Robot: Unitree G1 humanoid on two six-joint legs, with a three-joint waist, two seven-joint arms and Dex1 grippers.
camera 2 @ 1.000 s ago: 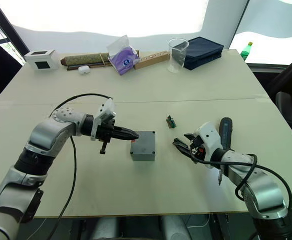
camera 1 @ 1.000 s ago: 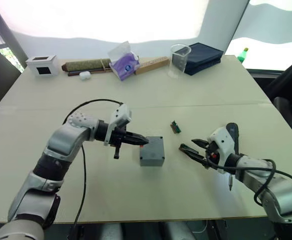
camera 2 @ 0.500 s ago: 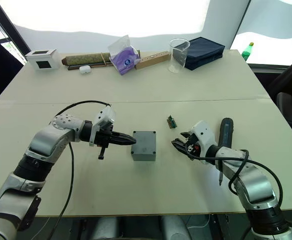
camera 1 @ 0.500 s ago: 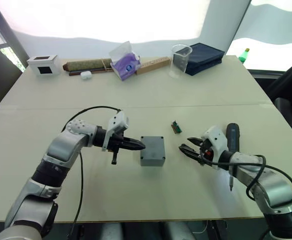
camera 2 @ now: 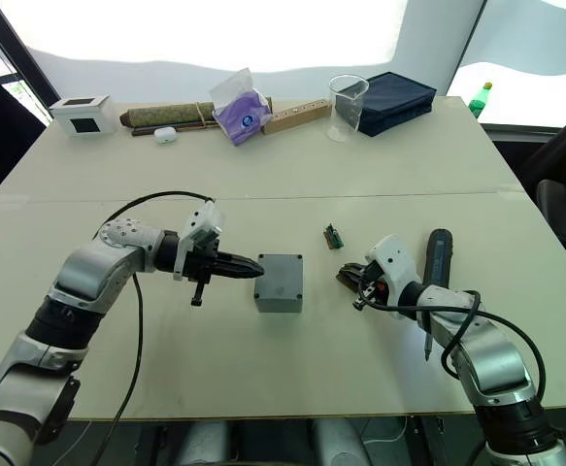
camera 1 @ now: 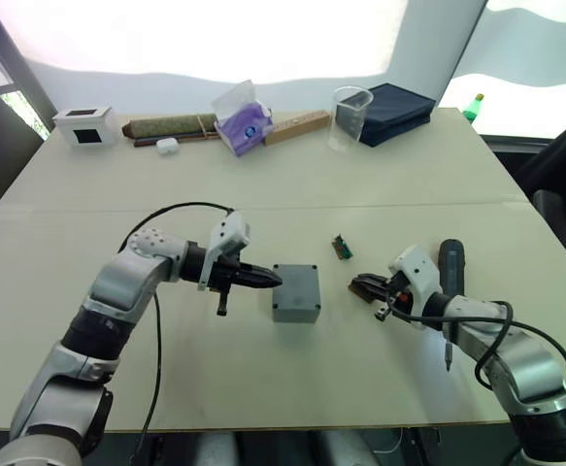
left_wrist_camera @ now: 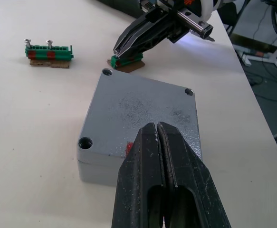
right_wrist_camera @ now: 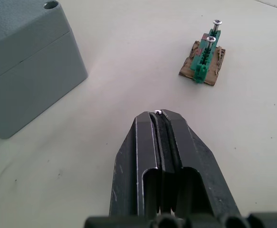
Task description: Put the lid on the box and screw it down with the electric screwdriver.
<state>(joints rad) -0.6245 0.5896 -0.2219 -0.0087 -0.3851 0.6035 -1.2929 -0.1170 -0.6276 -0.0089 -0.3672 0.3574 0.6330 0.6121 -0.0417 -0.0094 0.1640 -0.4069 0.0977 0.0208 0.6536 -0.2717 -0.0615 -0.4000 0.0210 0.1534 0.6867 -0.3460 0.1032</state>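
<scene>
Lid [left_wrist_camera: 143,116] is sitting squarely on the box [camera 1: 295,292] at mid-table [camera 1: 263,194], its corner holes empty. Left pincer [left_wrist_camera: 158,142] is hovering at the box's left side, fingers closed together. Right pincer [right_wrist_camera: 159,114] is pinching what looks like a small screw [right_wrist_camera: 158,111] at its tips, just beside the electric screwdriver [camera 1: 448,282] lying flat.

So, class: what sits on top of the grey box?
The lid sits on the box, with open screw holes at all four corners; the inside is hidden.
</scene>
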